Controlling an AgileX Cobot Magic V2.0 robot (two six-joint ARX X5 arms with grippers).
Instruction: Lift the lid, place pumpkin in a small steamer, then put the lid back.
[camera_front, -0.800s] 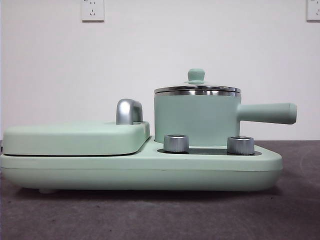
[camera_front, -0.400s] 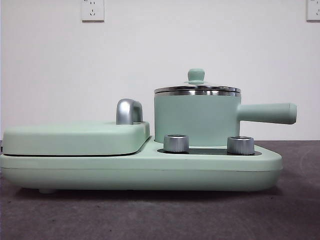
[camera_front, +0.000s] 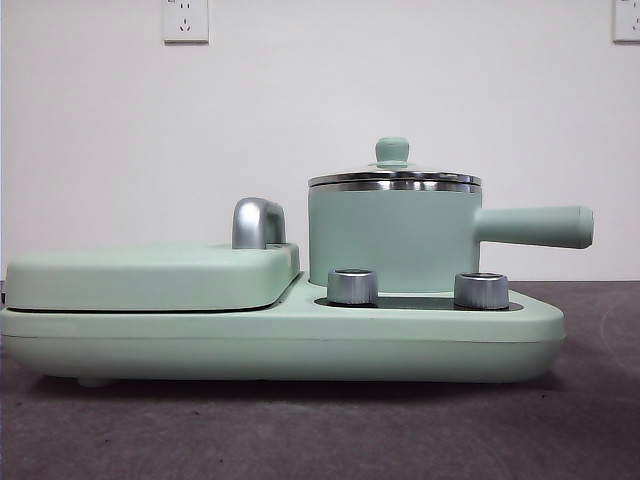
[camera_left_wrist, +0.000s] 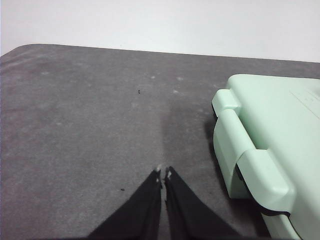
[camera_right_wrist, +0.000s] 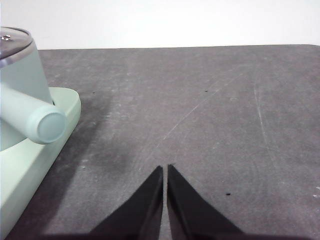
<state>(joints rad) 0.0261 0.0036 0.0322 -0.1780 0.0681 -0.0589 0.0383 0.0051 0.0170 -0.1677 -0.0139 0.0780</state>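
The small steamer (camera_front: 390, 238), a mint-green pot with a long side handle (camera_front: 535, 226), stands on the right half of a mint-green cooker base (camera_front: 280, 345). The lid (camera_front: 393, 178) with its mint knob (camera_front: 392, 150) sits closed on it. The pot's handle (camera_right_wrist: 35, 119) and lid edge (camera_right_wrist: 12, 42) also show in the right wrist view. My right gripper (camera_right_wrist: 165, 169) is shut over bare table, well to the side of that handle. My left gripper (camera_left_wrist: 163, 171) is shut over bare table beside the cooker's griddle end (camera_left_wrist: 260, 150). The pumpkin is out of view.
A flat mint-green griddle cover (camera_front: 150, 275) with a chrome handle (camera_front: 258, 222) fills the base's left half. Two steel knobs (camera_front: 352, 286) (camera_front: 481, 290) stand in front of the pot. Dark grey table (camera_front: 320, 430) runs around the cooker; a white wall is behind.
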